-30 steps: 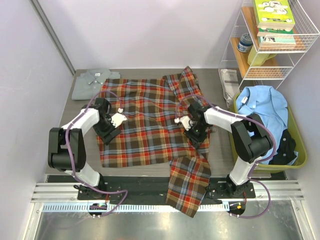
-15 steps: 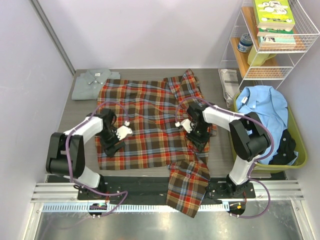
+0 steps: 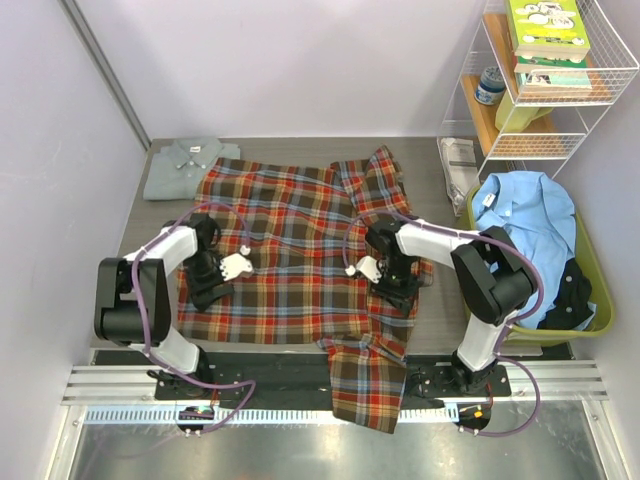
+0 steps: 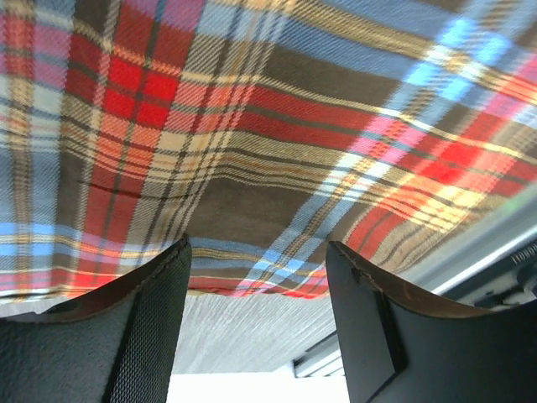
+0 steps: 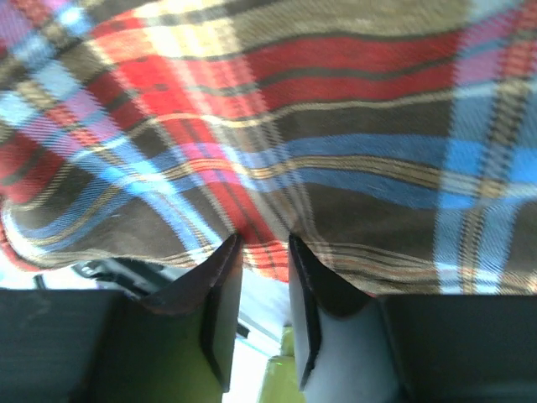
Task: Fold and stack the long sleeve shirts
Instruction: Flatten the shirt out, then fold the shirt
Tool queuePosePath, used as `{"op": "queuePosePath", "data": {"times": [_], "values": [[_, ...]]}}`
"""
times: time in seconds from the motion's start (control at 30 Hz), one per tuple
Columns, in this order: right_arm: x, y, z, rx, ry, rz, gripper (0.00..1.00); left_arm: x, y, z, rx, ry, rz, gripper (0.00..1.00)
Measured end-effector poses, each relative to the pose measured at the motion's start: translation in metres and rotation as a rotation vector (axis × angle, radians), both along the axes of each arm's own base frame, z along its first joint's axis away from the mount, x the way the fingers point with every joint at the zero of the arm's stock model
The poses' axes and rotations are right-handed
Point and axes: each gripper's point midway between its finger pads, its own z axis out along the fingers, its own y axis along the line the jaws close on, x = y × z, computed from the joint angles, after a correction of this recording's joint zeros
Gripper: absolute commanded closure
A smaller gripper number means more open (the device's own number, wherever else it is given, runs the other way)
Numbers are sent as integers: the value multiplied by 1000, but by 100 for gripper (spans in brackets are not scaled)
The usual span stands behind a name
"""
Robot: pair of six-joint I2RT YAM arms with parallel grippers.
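The plaid long sleeve shirt (image 3: 290, 240) lies spread open across the table, one sleeve (image 3: 365, 385) hanging over the near edge. A pale grey long sleeve shirt (image 3: 185, 163) sits folded at the far left corner. My left gripper (image 3: 237, 266) rests low over the plaid's left part. In its wrist view it (image 4: 256, 252) is open, with the plaid hem (image 4: 268, 126) just past the tips and bare table (image 4: 252, 327) between the fingers. My right gripper (image 3: 360, 268) is at the shirt's right side. There its (image 5: 264, 243) jaws stand a narrow gap apart, plaid edge (image 5: 294, 126) at the tips.
A green basket (image 3: 590, 300) with a blue shirt (image 3: 525, 215) and dark clothes stands at the right. Behind it is a wire shelf (image 3: 545, 80) with books and a jar. A paper (image 3: 458, 155) lies at the far right of the table.
The plaid shirt has slid toward the near edge and its sleeve has shifted a little left. Both grippers moved nearer with it. The right jaws have widened a little.
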Motion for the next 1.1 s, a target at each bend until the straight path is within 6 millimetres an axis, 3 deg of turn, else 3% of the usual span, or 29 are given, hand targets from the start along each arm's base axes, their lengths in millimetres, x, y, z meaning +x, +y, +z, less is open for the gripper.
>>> {"op": "queuePosePath", "data": {"times": [0.1, 0.2, 0.27, 0.3, 0.33, 0.47, 0.57, 0.63, 0.73, 0.93, 1.1], "values": [[-8, 4, 4, 33, 43, 5, 57, -1, -6, 10, -44, -13, -38, 32], [3, 12, 20, 86, 28, -22, 49, 4, -16, 31, -99, -63, -49, 28], [31, 20, 41, 147, -58, -52, 44, 16, -27, 49, -157, -129, -45, 24], [49, 22, 53, 176, -121, -74, 42, 21, -31, 56, -178, -155, -43, 13], [70, 24, 66, 204, -187, -101, 36, 28, -35, 64, -202, -190, -37, 8], [153, 13, 112, 288, -402, -284, 34, 50, -59, 96, -329, -327, 38, 4], [194, -8, 120, 316, -457, -461, 35, 62, -71, 111, -402, -405, 109, 3], [211, -21, 116, 325, -460, -570, 36, 72, -79, 124, -456, -467, 166, 3], [220, -35, 97, 312, -418, -705, 37, 89, -87, 140, -523, -546, 235, 2], [221, -28, 68, 294, -344, -812, 39, 112, -93, 158, -588, -636, 331, 2], [225, -26, 50, 278, -319, -844, 41, 119, -94, 164, -607, -666, 355, 2]]}}
